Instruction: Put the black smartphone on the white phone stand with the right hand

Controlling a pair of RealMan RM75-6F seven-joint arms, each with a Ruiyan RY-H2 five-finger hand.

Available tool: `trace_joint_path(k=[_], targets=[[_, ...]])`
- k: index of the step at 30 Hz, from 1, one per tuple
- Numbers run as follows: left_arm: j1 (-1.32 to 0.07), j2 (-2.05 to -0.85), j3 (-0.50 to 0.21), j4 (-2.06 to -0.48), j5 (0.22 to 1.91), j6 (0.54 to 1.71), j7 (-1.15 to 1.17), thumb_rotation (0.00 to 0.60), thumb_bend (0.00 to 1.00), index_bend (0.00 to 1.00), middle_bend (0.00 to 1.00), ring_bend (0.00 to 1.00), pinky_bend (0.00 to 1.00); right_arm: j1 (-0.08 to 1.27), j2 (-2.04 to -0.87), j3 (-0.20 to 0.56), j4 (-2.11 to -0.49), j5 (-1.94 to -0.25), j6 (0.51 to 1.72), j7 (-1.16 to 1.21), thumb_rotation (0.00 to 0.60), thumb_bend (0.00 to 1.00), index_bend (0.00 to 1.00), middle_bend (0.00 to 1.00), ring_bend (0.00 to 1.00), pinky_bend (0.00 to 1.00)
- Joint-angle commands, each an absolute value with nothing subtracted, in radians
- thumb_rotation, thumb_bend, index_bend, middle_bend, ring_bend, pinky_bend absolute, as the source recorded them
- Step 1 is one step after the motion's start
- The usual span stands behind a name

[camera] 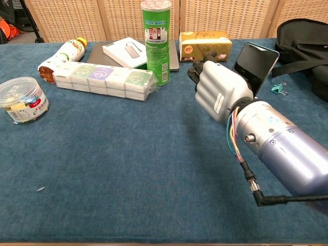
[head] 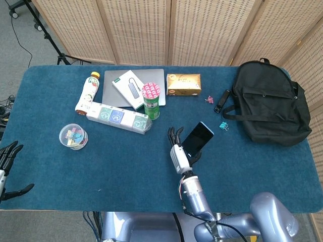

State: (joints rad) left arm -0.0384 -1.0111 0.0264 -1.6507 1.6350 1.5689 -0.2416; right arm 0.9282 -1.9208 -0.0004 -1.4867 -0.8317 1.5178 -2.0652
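While our left hand (head: 9, 164) hangs spread and empty off the worktop's (head: 60, 166) near left corner, our right hand (head: 177, 151) stands mid-worktop with fingers extended, and the black smartphone (head: 197, 138) leans tilted just beside it; we cannot tell whether the thumb touches it. Blue cloth covers the worktop, woven folding screens (head: 151, 30) stand behind, and grey floor shows at the left. A black backpack (head: 267, 103) lies at the right.

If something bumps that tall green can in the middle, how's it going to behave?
The green can stands upright, tall and narrow, so a nudge near its top would probably tip it. Being cylindrical, it would likely roll once down, perhaps toward the wrapped box pack beside it.
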Motion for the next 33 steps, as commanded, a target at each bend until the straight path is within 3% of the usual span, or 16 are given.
trace_joint_path(k=[1,7,10,13,17,22,26,33], targets=[[-0.038,-1.011,0.027,-1.651,1.636,1.569,-0.242,0.6,0.0,0.02,0.0,0.0,0.07,0.924,-1.919,0.001,-1.498,-0.836,1.527,-2.067,0.6,0.0,0.15,0.0,0.0,0.16],[-0.038,-1.01,0.027,-1.65,1.637,1.571,-0.245,0.6,0.0,0.02,0.0,0.0,0.07,0.91,-1.893,0.015,-1.613,-0.872,1.609,-2.079,0.6,0.0,0.13,0.0,0.0,0.13],[-0.034,-1.008,0.028,-1.647,1.642,1.581,-0.253,0.6,0.0,0.02,0.0,0.0,0.07,0.894,-1.761,-0.017,-1.771,-0.98,1.619,-1.968,0.6,0.0,0.13,0.0,0.0,0.1],[-0.031,-1.008,0.028,-1.644,1.647,1.59,-0.257,0.6,0.0,0.02,0.0,0.0,0.07,0.874,-1.63,-0.07,-1.819,-1.108,1.587,-1.788,0.6,0.0,0.11,0.0,0.0,0.1],[-0.026,-1.013,0.03,-1.643,1.654,1.602,-0.249,0.6,0.0,0.02,0.0,0.0,0.07,0.813,-1.45,-0.139,-1.782,-1.317,1.589,-1.403,0.6,0.0,0.09,0.0,0.0,0.09],[-0.019,-1.027,0.029,-1.642,1.66,1.616,-0.224,0.6,0.0,0.02,0.0,0.0,0.07,0.723,-1.328,-0.155,-1.679,-1.411,1.626,-0.993,0.6,0.0,0.09,0.0,0.0,0.09],[-0.012,-1.043,0.026,-1.638,1.66,1.629,-0.202,0.6,0.0,0.02,0.0,0.0,0.07,0.63,-1.268,-0.144,-1.639,-1.398,1.66,-0.773,0.6,0.0,0.09,0.0,0.0,0.07],[-0.005,-1.069,0.017,-1.635,1.654,1.643,-0.162,0.6,0.0,0.0,0.0,0.0,0.03,0.456,-1.265,-0.164,-1.639,-1.378,1.74,-0.529,0.6,0.0,0.08,0.0,0.0,0.01]])
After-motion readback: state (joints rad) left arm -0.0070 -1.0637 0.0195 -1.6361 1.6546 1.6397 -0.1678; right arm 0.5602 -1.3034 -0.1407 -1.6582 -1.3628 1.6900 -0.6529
